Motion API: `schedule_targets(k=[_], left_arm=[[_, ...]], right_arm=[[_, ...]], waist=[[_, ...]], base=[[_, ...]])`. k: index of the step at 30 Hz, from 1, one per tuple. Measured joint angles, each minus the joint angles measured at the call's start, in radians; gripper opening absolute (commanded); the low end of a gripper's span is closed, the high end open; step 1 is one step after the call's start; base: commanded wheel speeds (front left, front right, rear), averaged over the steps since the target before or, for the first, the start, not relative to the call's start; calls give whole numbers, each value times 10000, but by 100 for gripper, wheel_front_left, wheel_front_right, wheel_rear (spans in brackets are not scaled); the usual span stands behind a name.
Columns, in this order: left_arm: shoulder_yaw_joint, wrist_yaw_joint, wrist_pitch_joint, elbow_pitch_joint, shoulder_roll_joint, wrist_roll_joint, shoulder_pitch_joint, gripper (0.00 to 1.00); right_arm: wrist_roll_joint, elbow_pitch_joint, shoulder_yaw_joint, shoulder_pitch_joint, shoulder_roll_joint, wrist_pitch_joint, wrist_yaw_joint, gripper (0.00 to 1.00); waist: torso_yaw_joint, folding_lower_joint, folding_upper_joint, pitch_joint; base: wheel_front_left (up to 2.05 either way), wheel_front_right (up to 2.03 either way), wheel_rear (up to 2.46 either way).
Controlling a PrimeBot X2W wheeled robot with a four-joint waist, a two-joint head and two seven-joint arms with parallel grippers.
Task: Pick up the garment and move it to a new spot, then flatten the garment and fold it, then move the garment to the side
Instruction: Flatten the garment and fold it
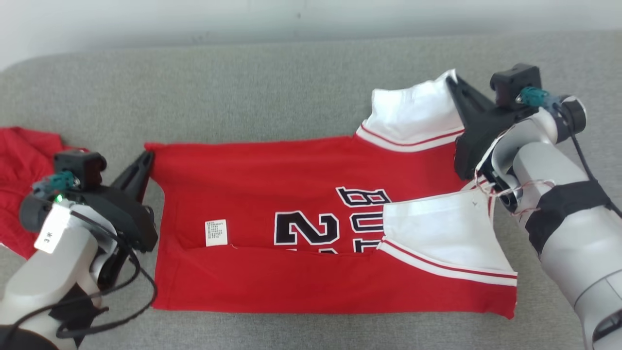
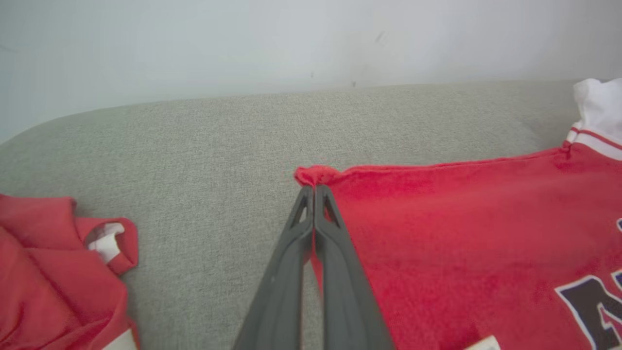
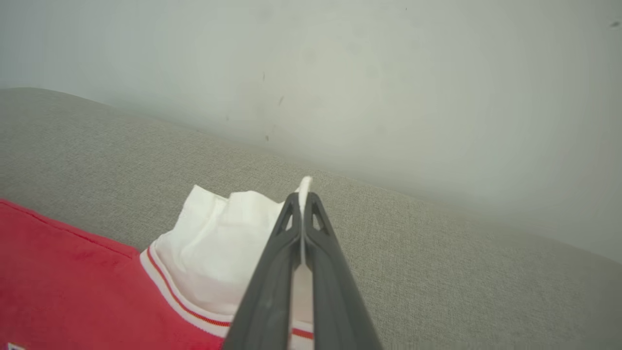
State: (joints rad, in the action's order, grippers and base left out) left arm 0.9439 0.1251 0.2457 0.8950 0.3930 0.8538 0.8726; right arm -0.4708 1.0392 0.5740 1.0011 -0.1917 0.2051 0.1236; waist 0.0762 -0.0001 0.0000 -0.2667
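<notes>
One grey upholstered surface (image 1: 291, 87) carries our red basketball jersey (image 1: 252, 184), spread across its middle. Another red garment (image 1: 19, 165) lies crumpled at far left. We pinch the jersey's red hem corner in our left gripper (image 2: 315, 189) and a white sleeve tip in our right gripper (image 3: 302, 197).

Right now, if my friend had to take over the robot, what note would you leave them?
Left gripper: shut, pinching the far hem corner of the red jersey.
Right gripper: shut, pinching the jersey's far white sleeve.
Where things are: the jersey lies spread on the gray cushion. Another red garment sits at the robot's left.
Done: the jersey is moved and flattened, and its near edge looks folded in over the number.
Left: probably fold the far edge over, finish the folding, then move the jersey to the side.
</notes>
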Motion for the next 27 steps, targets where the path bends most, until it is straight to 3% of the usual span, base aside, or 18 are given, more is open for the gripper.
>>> schedule_targets(k=[6,12,27], left_arm=[[278,0,-272,29,31,316,-131,0],[464,0,-627,-6,115,625,-503,0],[784,0,-1233,-167,339,1168,-728,0]], right_arm=[[-410,-267,616,-386,-228,-593,0,0],[-1616,-1003,1011,-678,-529,-1390,0,0],[-3638,-2238,1659,-1161,-1726,-3294,2,0]], waist=[[-125,-1,0,538],[-297,-1,-1,1025],[-491,0,-1,1485]], base=[[0,0,0],[0,0,0],[0,0,0]])
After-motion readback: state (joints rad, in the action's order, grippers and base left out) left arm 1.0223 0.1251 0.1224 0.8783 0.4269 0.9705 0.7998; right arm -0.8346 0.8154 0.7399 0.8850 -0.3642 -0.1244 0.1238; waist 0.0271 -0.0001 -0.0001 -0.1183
